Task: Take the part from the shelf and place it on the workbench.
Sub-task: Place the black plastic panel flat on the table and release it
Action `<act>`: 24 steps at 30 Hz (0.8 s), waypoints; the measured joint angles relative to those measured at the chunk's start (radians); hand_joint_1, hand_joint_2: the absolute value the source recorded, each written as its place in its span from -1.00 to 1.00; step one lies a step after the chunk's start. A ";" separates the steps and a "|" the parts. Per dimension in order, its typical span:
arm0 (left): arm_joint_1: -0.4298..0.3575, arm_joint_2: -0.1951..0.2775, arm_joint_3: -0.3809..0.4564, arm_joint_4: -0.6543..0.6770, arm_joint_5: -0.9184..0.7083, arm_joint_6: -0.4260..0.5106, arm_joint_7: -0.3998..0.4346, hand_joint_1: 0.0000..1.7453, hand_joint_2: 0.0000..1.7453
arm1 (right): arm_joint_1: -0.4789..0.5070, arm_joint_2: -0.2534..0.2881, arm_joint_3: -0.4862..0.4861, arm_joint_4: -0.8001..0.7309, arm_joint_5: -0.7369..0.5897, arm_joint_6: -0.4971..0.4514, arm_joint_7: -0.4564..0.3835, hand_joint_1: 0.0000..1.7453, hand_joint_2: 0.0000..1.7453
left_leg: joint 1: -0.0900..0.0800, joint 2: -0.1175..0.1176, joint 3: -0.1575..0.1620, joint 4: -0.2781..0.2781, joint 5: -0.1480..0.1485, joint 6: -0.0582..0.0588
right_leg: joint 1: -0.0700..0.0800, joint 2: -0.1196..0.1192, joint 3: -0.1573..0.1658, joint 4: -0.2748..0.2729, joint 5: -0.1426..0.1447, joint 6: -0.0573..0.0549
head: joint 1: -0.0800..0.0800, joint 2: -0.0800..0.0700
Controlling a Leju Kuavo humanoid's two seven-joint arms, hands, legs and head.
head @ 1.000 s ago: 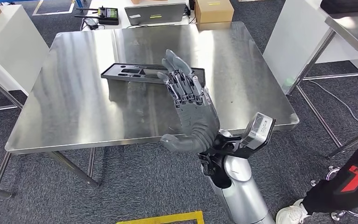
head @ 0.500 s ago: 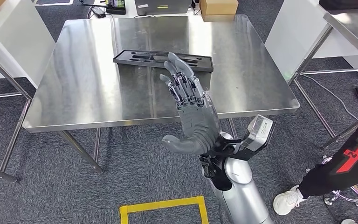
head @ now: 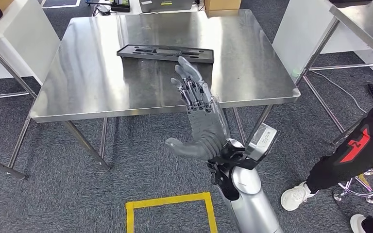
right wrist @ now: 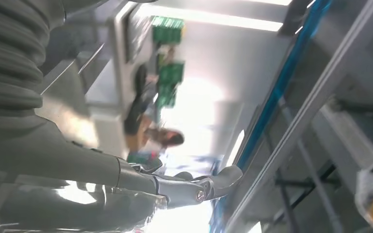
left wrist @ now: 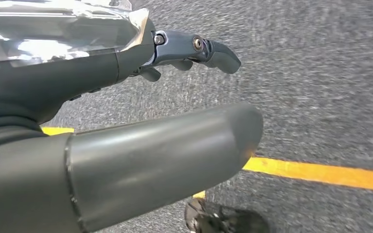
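A long black moulded part (head: 165,52) lies flat on the steel workbench (head: 102,82), toward its far side. My right hand (head: 201,121) is raised in front of the bench's near edge, palm showing, fingers stretched and spread, thumb out to the side, holding nothing. It is well short of the part. In the right wrist view the same right hand (right wrist: 77,160) has straight fingers against blurred ceiling lights. In the left wrist view my left hand (left wrist: 126,121) hangs over grey carpet, thumb and fingers apart, with nothing between them.
A person in black trousers with a red mark (head: 354,155) and white shoes is at the right. Yellow tape (head: 170,201) marks a square on the carpet by my feet. White tables stand at left (head: 9,39) and right (head: 364,24).
The whole picture has shifted: the camera has drawn back, so the workbench and the part appear farther away. My right hand stays raised and spread with nothing in it.
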 joint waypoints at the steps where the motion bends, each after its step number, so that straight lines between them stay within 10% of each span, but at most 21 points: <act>1: 0.000 0.000 0.000 0.000 0.005 0.002 -0.003 -1.00 -1.00 | 0.003 -0.001 -0.003 0.001 0.024 -0.026 0.000 -1.00 1.00 | 0.001 -0.002 0.046 -0.065 0.003 -0.005 | 0.001 0.000 -0.014 0.011 0.004 0.006 | -0.001 0.000; 3: 0.002 0.001 0.000 0.000 0.015 0.004 -0.008 -1.00 -1.00 | 0.011 -0.003 -0.012 0.005 0.057 -0.067 -0.001 -1.00 1.00 | -0.001 -0.009 0.095 -0.148 -0.017 -0.005 | 0.005 0.000 -0.033 0.024 0.013 0.020 | -0.001 0.000; 6: 0.011 0.002 0.000 0.000 0.028 0.010 -0.012 -1.00 -1.00 | 0.035 -0.015 -0.035 0.033 0.109 -0.146 0.010 -1.00 1.00 | -0.010 -0.010 0.086 -0.163 -0.008 0.025 | 0.005 0.001 -0.045 0.025 0.025 0.048 | 0.000 0.000; 9: 0.020 0.006 0.003 0.000 0.041 0.014 -0.017 -1.00 -1.00 | 0.064 -0.039 -0.081 0.117 0.179 -0.253 0.022 -1.00 1.00 | -0.014 -0.004 0.054 -0.169 0.024 0.065 | 0.003 0.003 -0.087 0.119 -0.061 0.038 | 0.004 0.000; 11: 0.028 0.010 0.008 0.000 0.046 0.016 -0.017 -1.00 -1.00 | 0.081 -0.054 -0.124 0.210 0.220 -0.310 0.026 -1.00 1.00 | -0.020 -0.003 0.023 -0.169 0.047 0.077 | 0.004 0.004 -0.121 0.247 -0.135 0.030 | 0.005 0.000; 13: 0.034 0.011 0.011 0.000 0.050 0.018 -0.017 -1.00 -1.00 | 0.098 -0.068 -0.177 0.325 0.264 -0.376 0.039 -1.00 1.00 | -0.025 -0.003 -0.008 -0.168 0.070 0.081 | 0.007 0.004 -0.112 0.309 -0.144 0.040 | 0.005 0.000; 15: 0.037 0.012 0.012 0.000 0.051 0.022 -0.015 -1.00 -1.00 | 0.103 -0.082 -0.233 0.453 0.305 -0.450 0.058 -1.00 1.00 | -0.029 -0.004 -0.032 -0.167 0.091 0.080 | 0.012 0.004 -0.038 0.239 -0.101 0.052 | 0.005 0.000; 19: 0.037 0.011 0.013 0.000 0.047 0.025 -0.013 -1.00 -1.00 | 0.102 -0.112 -0.344 0.722 0.344 -0.531 0.126 -1.00 1.00 | -0.030 -0.004 -0.052 -0.174 0.133 0.065 | 0.033 0.002 0.128 -0.018 -0.113 0.021 | 0.005 0.000; 22: 0.042 0.017 0.013 0.000 0.039 0.025 -0.011 -1.00 -1.00 | 0.120 -0.132 -0.398 0.872 0.354 -0.524 0.201 -1.00 1.00 | -0.028 -0.004 -0.060 -0.177 0.136 0.048 | 0.023 0.002 0.115 -0.035 -0.086 0.005 | 0.006 0.000; 24: 0.045 0.022 0.012 0.001 0.035 0.025 -0.009 -1.00 -1.00 | 0.141 -0.143 -0.422 0.955 0.356 -0.509 0.244 -1.00 1.00 | -0.025 -0.003 -0.081 -0.110 0.048 0.037 | 0.011 -0.003 0.097 -0.038 -0.060 -0.010 | 0.004 0.000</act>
